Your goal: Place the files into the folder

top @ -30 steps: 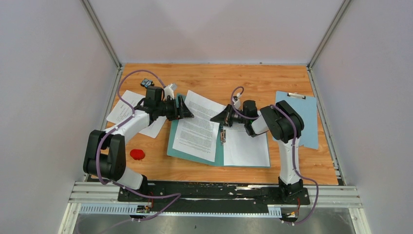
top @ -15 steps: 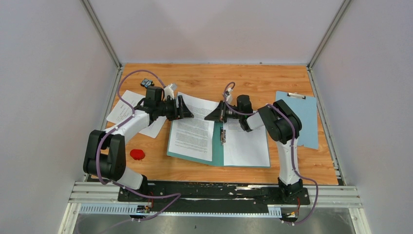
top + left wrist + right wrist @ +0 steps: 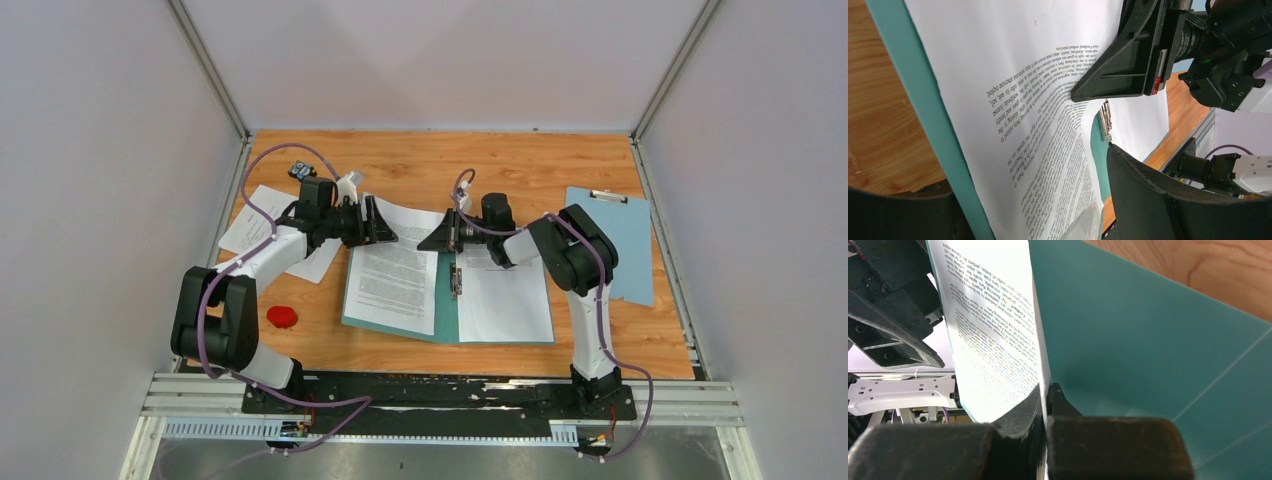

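1. The folder (image 3: 447, 318) lies open on the desk (image 3: 500, 165). Loose sheets (image 3: 250, 232) lie to its left under my left arm. A small red piece (image 3: 282, 317) sits off its left front corner. A light blue clipboard (image 3: 618, 240) lies to its right, apart from it.
2. My two pincers face each other over the folder's far edge, close together.
3. My right pincer (image 3: 437, 240) is pressed together on the far right edge of the printed sheet (image 3: 392, 285). That sheet lies on the folder's left cover and bows up near the metal fastener (image 3: 458, 278).
4. My left pincer (image 3: 383, 224) is spread wide at the folder's far left corner and grips nothing. I cannot tell whether it touches the paper.
5. A white sheet (image 3: 505, 300) lies flat on the folder's right cover.
6. Bare wood shows beyond the folder's far edge and along its front edge.
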Controlling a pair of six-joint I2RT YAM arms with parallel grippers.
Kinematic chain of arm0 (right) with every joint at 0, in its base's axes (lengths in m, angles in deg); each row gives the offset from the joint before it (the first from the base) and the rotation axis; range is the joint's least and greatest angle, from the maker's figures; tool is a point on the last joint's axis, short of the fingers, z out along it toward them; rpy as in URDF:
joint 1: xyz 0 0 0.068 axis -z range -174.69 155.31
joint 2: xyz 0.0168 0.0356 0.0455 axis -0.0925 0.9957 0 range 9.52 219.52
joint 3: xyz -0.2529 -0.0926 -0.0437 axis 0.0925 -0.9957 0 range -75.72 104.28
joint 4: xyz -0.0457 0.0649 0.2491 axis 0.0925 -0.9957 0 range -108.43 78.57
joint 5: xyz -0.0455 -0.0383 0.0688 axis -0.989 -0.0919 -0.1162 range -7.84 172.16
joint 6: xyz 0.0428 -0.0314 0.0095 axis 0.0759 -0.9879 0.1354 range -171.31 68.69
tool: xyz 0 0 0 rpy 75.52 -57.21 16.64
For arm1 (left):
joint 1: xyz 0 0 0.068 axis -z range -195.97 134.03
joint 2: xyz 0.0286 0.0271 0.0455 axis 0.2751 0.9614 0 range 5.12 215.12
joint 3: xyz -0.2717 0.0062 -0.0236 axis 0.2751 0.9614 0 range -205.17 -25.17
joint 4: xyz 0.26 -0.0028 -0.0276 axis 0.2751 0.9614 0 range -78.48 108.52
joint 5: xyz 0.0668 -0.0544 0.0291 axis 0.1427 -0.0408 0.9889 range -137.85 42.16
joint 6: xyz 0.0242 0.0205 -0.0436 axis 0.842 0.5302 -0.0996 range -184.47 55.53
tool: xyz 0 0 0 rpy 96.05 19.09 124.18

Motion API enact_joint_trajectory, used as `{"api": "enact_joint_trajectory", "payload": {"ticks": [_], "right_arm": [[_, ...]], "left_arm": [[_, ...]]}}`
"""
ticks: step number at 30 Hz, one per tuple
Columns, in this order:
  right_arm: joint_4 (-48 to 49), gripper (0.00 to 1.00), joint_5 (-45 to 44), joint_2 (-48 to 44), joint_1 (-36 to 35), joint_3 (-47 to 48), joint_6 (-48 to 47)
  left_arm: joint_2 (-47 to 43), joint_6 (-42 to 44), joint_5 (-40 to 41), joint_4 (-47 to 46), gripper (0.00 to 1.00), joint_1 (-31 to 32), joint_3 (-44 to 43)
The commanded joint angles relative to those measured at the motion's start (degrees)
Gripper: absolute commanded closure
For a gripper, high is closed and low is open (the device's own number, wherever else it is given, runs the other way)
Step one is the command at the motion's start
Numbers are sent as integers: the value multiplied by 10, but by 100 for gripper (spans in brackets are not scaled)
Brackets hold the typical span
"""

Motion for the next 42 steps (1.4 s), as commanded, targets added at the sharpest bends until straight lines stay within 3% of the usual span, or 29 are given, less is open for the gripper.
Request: {"api": "enact_joint_trajectory", "payload": {"ticks": [1,13,21,29,32,42], "right_arm": [[-8,100,16,1,-4,33,-30],[-17,96,20,7,-5,37,-26],[-56,74,-18,-42,5,2,-41],[-131,55,-40,-105,26,-17,-81],[-153,40,-30,-141,35,-28,-95],[-456,25,-118,-289,60,-26,-264]], "left_arm": [[-14,0,-5,-6,27,3,-11],[-12,-2,-2,-5,30,3,-13],[-28,2,16,8,36,3,-16],[-36,13,35,49,57,3,-32],[-34,41,56,105,64,3,-54],[-42,39,45,140,83,3,-74]]}}
